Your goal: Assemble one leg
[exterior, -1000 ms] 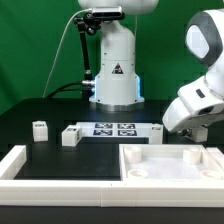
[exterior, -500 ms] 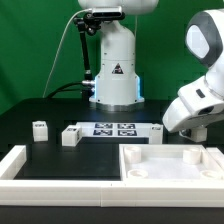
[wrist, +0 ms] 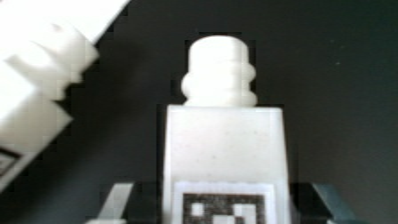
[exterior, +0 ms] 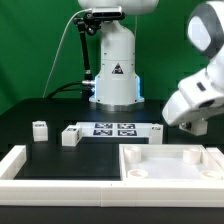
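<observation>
In the wrist view a white leg (wrist: 228,135) fills the middle, its marker tag facing the camera and its rounded peg end pointing away. My gripper (wrist: 226,202) stands with a finger on each side of the leg's tagged end and is shut on it. In the exterior view my gripper (exterior: 192,126) hangs at the right, just above the far edge of the large white panel (exterior: 170,168); the held leg is visible there just below the hand. Two more legs (exterior: 40,130) (exterior: 70,136) stand on the black table at the left.
The marker board (exterior: 113,129) lies mid-table in front of the arm's base (exterior: 115,85). A white L-shaped rail (exterior: 22,165) runs along the front left. In the wrist view a blurred white part (wrist: 45,75) lies beside the held leg.
My hand and wrist have risen and shifted slightly toward the exterior view's right. The loose legs, panel and marker board have not moved.
</observation>
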Controlling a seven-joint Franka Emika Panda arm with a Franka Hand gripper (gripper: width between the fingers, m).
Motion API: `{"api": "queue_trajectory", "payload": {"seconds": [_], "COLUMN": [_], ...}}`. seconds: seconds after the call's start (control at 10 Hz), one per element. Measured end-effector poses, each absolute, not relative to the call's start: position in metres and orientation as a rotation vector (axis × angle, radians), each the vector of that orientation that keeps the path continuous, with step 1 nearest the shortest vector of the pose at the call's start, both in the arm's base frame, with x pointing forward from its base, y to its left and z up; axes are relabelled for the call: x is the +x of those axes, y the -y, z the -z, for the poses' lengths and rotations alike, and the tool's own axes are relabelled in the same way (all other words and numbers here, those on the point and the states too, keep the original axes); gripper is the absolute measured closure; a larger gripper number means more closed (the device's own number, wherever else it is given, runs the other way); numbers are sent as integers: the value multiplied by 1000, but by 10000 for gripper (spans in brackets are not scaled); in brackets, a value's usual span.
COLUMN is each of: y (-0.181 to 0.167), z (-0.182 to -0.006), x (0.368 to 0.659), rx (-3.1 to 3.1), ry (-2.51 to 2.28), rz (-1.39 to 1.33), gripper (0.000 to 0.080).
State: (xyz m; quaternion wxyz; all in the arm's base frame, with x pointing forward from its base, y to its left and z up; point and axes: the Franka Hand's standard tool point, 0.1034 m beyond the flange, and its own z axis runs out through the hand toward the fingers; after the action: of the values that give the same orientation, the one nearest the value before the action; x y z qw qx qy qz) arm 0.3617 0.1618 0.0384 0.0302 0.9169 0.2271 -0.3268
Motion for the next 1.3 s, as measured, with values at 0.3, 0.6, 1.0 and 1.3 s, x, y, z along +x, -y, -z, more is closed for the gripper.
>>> {"api": "queue_trajectory", "payload": {"seconds": [0.3,0.6,1.0,1.3], "y": [-154,-157,-148,-133], "z": [-64,-58,-57,-70], "x": [382,389,407,428], "rx": [2845,2894,3042,3058], "ry": [-720,-728,-784,-838], "rz": [965,848,294,7], "gripper": [512,511,511,511]}}
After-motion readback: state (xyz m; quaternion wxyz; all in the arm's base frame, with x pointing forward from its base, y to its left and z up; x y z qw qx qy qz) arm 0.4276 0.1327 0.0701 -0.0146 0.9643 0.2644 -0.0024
